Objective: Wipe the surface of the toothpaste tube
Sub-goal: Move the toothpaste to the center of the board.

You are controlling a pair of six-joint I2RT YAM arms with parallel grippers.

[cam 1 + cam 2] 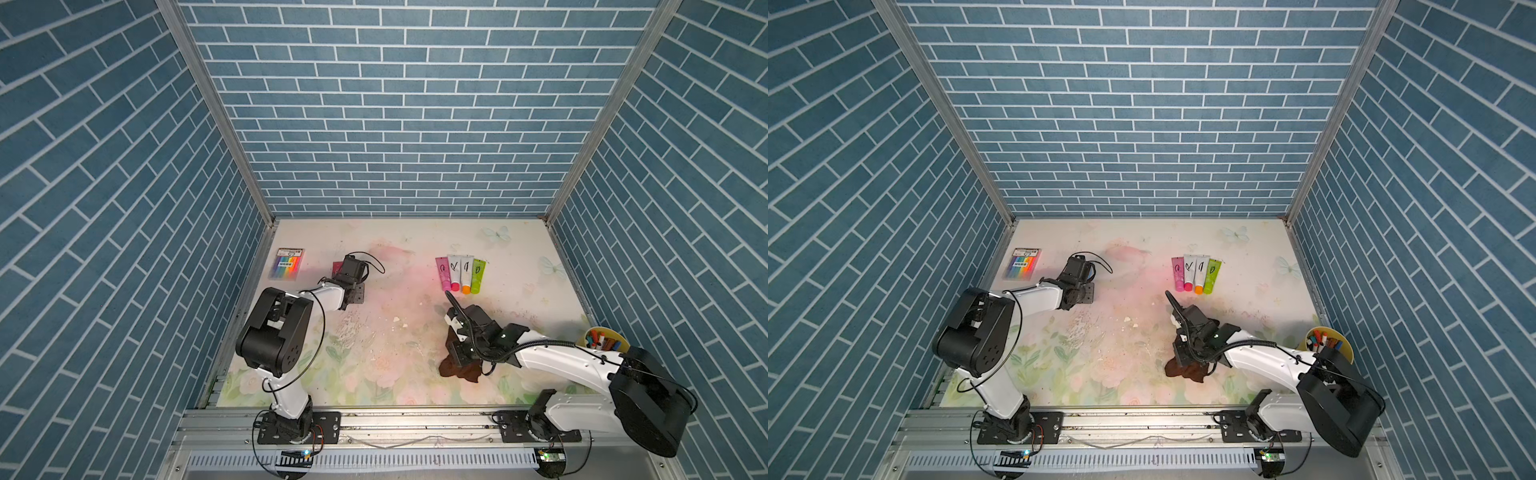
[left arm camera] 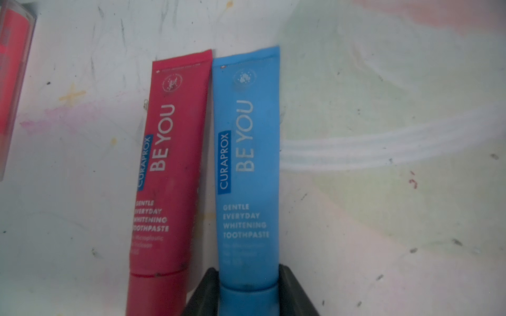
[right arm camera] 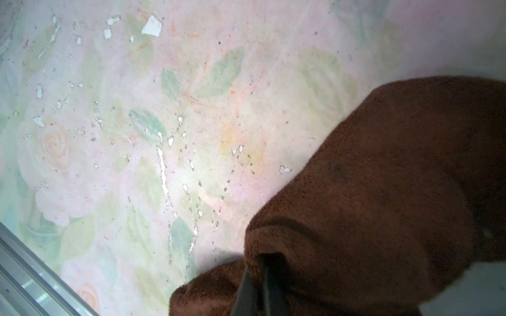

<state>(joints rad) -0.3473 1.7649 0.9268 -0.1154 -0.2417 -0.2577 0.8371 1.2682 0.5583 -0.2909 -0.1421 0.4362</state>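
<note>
The blue toothpaste tube (image 2: 246, 169) lies flat on the worktop (image 1: 395, 332), at its far left part, just beside a red toothpaste tube (image 2: 169, 169) that runs parallel to it. Their long edges are touching or nearly so. Both carry white lettering, and dark specks show on the blue one near its cap.

The left fingers (image 2: 202, 295) stand one on each side of the blue tube at its cap end, at a middling width and right up against its edges. Whether they squeeze it or only flank it cannot be told from the left wrist view. In both top views the left arm hides most of the two tubes.

The right fingers (image 3: 271, 295) are pressed together on a fold of a brown cloth (image 3: 383, 191). In a top view the cloth (image 1: 461, 370) hangs bunched from them, its lower end at the worktop, well apart from the blue tube and on the right side.

A row of four small coloured tubes (image 1: 460, 274) lies side by side, caps toward the robot, farther back than the cloth. A flat pack of coloured markers (image 1: 286, 264) lies near the left wall. A yellow cup (image 1: 604, 338) full of markers stands by the right wall. The worktop's floral print is scuffed and chipped.
</note>
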